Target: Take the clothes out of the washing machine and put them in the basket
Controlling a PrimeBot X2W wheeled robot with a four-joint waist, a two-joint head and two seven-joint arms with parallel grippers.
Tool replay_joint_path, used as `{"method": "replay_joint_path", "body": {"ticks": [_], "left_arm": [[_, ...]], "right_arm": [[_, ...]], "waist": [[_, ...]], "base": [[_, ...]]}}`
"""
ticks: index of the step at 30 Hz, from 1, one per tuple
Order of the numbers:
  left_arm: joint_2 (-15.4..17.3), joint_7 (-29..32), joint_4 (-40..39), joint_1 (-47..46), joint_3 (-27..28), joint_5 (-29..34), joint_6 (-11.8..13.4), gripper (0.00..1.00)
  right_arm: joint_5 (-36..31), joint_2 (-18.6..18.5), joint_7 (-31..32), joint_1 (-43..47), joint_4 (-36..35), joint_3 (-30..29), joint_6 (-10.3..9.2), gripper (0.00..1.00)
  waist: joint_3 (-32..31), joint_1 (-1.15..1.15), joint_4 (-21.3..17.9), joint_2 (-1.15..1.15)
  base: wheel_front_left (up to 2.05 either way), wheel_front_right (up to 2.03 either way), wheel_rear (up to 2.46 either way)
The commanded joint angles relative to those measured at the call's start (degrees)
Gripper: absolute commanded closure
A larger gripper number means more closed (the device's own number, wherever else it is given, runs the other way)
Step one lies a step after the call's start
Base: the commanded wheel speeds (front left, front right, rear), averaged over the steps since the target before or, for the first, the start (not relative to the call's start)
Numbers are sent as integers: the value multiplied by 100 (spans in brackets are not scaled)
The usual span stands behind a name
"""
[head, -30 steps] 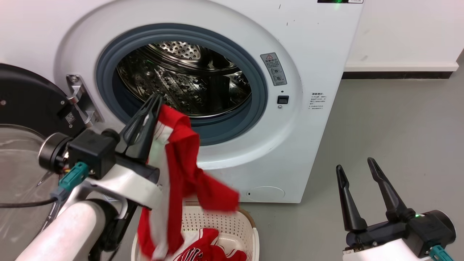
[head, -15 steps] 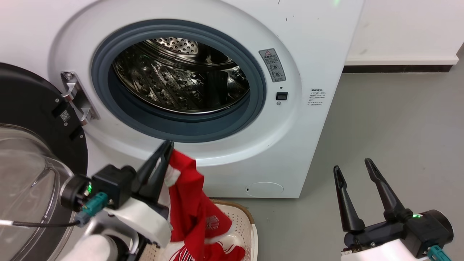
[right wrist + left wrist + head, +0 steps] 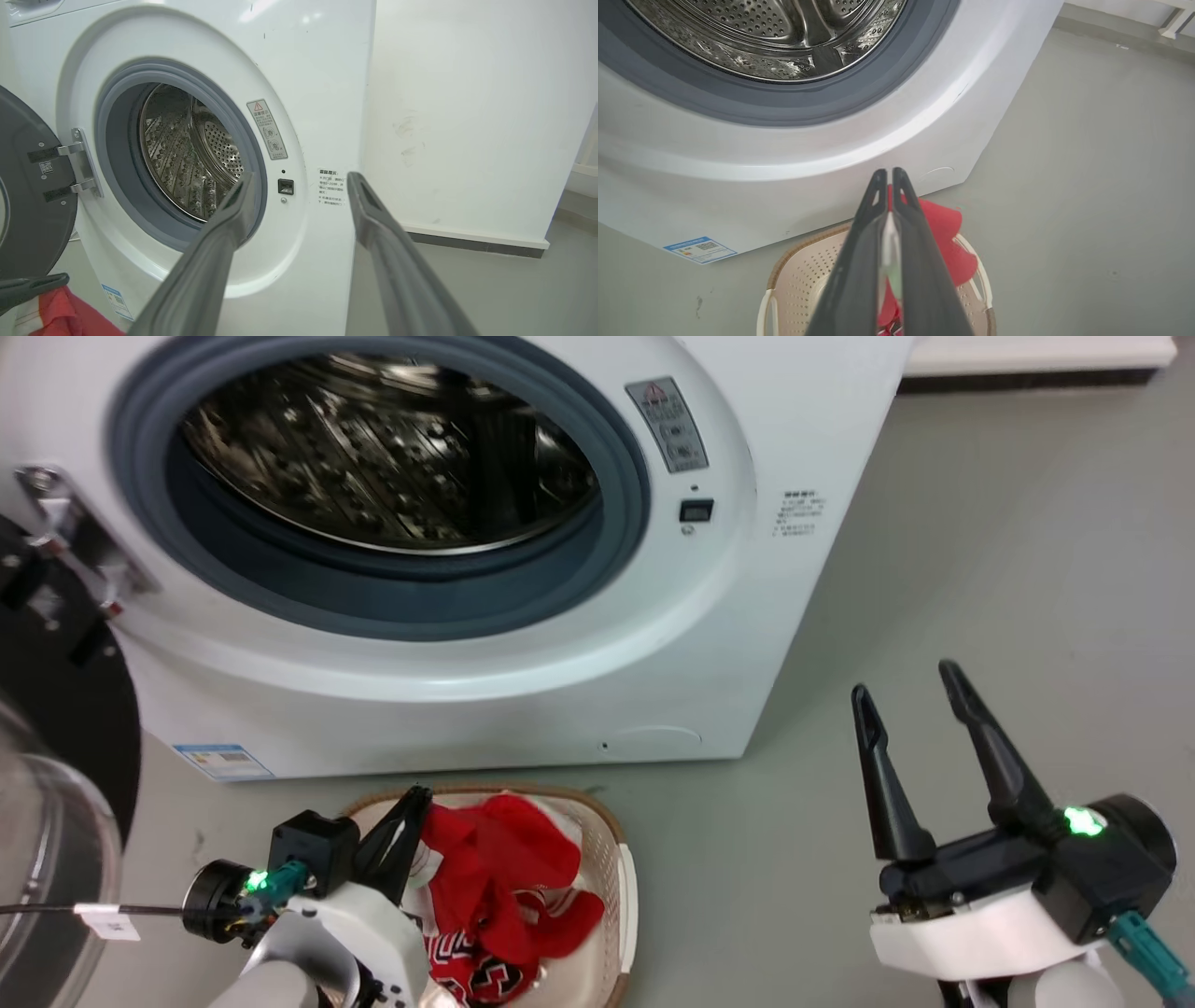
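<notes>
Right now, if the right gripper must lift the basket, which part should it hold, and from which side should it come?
Probably the white handle on the right side of the basket, coming from the robot's right. It is a thin loop the open right gripper could close around, and the left gripper, shut on the clothes, crowds the other side.

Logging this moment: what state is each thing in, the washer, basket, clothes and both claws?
washing machine: door swung open, drum shows no clothes.
basket: on the floor before the machine, holding clothes.
clothes: heaped in the basket, one piece pinched.
left claw: shut on the clothes.
right claw: open, holding nothing.
</notes>
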Motion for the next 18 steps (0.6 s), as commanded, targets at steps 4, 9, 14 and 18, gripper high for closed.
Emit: {"method": "replay_joint_path", "body": {"ticks": [4, 9, 14, 18], "left_arm": [[-287, -247, 1005, -458, -22, -41, -301, 100], [-662, -380, 2386, -1095, -118, -10, -657, 100], [-1080, -444, 3947, -2017, -355, 216, -1060, 100], [-1257, -383, 4835, -2577, -604, 454, -1223, 100]], "right_arm": [[-48, 6, -13, -439, -120, 44, -4, 0], [-29, 7, -13, -807, -224, 33, -4, 0], [25, 6, -13, -1170, -357, 5, -5, 0], [84, 9, -13, -1418, -460, -24, -4, 0]], "waist": [[862, -1, -327, 0], [1565, -1, -477, 0], [2385, -1, -642, 0], [2875, -1, -729, 0]], "base": [[0, 0, 0], [0, 0, 0], [0, 0, 0], [0, 0, 0]]}}
